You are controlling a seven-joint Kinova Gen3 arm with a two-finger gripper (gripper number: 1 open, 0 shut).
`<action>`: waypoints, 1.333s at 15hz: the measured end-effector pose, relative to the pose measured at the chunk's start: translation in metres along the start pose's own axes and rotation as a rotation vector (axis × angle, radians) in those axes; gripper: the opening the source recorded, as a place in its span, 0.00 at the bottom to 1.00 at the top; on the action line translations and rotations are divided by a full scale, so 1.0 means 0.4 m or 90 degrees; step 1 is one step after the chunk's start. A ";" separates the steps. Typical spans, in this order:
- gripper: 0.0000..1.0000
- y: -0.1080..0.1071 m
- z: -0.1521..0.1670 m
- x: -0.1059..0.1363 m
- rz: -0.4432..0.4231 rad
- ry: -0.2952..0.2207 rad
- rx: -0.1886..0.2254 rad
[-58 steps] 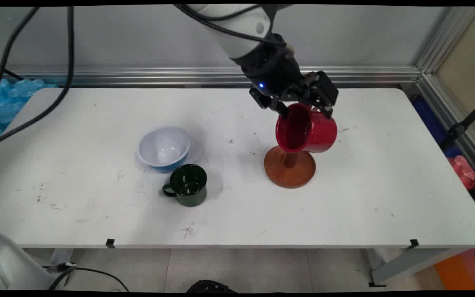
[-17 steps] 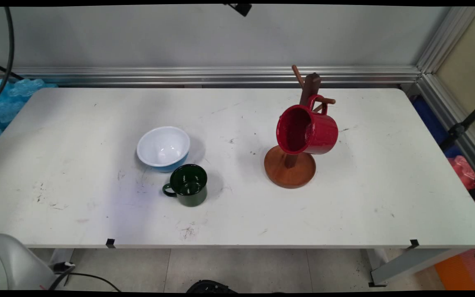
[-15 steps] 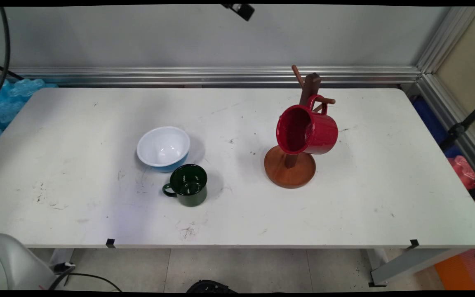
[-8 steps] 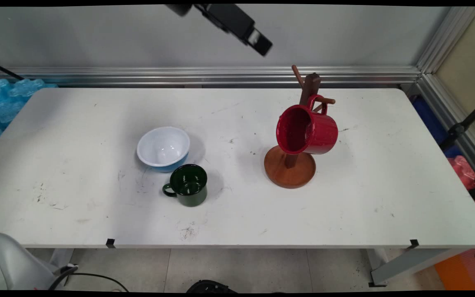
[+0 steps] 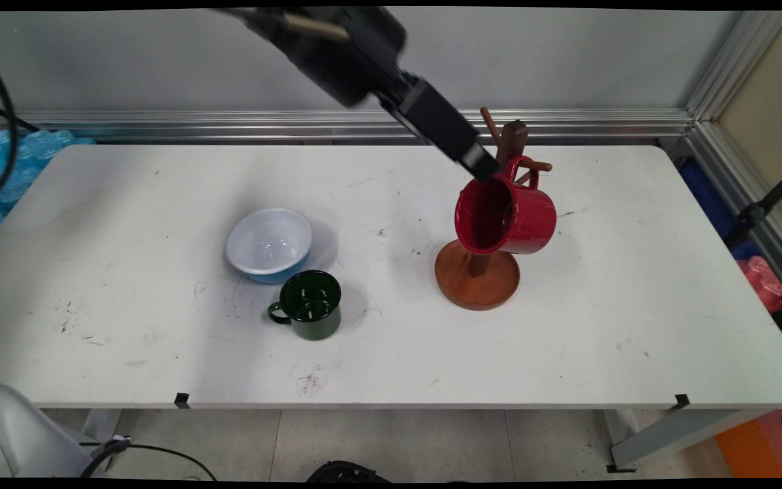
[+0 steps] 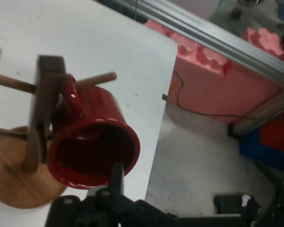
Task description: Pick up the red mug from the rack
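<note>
White counter (image 5: 635, 305), scuffed, fills most of the frame. Wooden mug stand (image 5: 477, 282) right of centre: round base, upright post, pegs sticking out near the top. White bowl (image 5: 269, 242) with a blue outside sits left of centre. Red mug (image 5: 520, 217) hangs on the stand by its handle from a right-hand peg, tilted, mouth facing lower left, body clear of the counter. Dark green mug (image 5: 311, 305) stands upright just below the bowl, handle to the left, well apart from the stand. Gripper (image 5: 482, 170) comes down from the upper left, tip right at the red mug's upper rim beside the post; contact can't be confirmed. In the hand view the gripper (image 6: 116, 170) shows low in frame against the mug's (image 6: 92, 146) open mouth. Open or closed: fully open; nothing visibly held. Judgement: the mug hangs on one peg only, so a nudge at the rim would likely swing it or tip the stand; slow, light motion suits. No brand, label or readable writing on any item.
</note>
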 end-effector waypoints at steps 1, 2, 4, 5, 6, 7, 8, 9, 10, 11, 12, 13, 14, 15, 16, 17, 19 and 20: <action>1.00 0.007 0.017 0.000 -0.001 -0.004 0.001; 1.00 0.016 0.042 0.000 -0.004 -0.010 0.004; 1.00 0.034 0.103 0.001 -0.010 -0.022 0.008; 1.00 0.041 0.129 0.002 -0.013 -0.027 0.010; 1.00 0.047 0.159 0.002 -0.017 -0.033 0.012; 1.00 0.051 0.187 0.002 -0.022 -0.038 0.015; 1.00 0.054 0.212 0.003 -0.025 -0.042 0.017; 1.00 0.055 0.228 0.003 -0.028 -0.044 0.020; 1.00 0.056 0.254 0.004 -0.032 -0.047 0.023; 1.00 0.056 0.275 0.004 -0.035 -0.050 0.027; 1.00 0.055 0.297 0.004 -0.038 -0.053 0.033; 1.00 0.053 0.313 0.004 -0.041 -0.055 0.037; 1.00 0.051 0.332 0.003 -0.043 -0.059 0.043; 1.00 0.048 0.345 0.002 -0.044 -0.062 0.049; 1.00 0.046 0.353 0.001 -0.045 -0.063 0.053; 1.00 0.044 0.362 -0.002 -0.047 -0.066 0.057; 1.00 0.043 0.375 -0.006 -0.049 -0.070 0.063; 1.00 0.042 0.382 -0.007 -0.050 -0.070 0.067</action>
